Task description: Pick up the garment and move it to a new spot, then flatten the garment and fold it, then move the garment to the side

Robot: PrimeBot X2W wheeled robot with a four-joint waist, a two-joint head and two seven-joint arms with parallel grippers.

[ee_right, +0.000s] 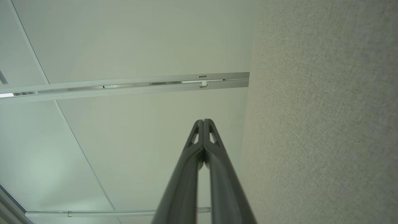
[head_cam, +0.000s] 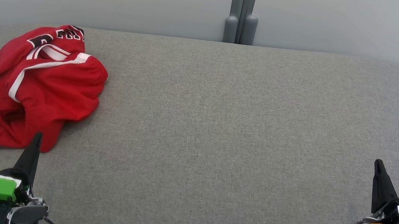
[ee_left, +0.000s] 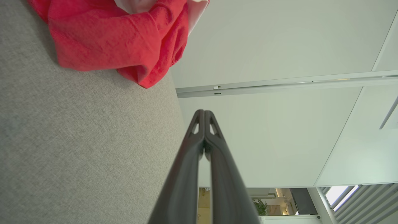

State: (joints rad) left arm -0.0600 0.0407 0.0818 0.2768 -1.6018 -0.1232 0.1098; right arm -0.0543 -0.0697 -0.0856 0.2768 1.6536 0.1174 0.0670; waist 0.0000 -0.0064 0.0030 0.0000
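While your left gripper point(head_cam: 37, 136) sits pressed together, empty, just short of the crumpled red garment point(head_cam: 41, 89), your right gripper point(head_cam: 378, 162) is likewise closed, well apart from it.

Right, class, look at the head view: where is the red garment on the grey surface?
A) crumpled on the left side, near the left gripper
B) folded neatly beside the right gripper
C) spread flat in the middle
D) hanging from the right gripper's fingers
A: the red garment lies bunched in a heap on the left part of the grey surface, just beyond the tip of the left gripper, whose fingers are shut and hold nothing.
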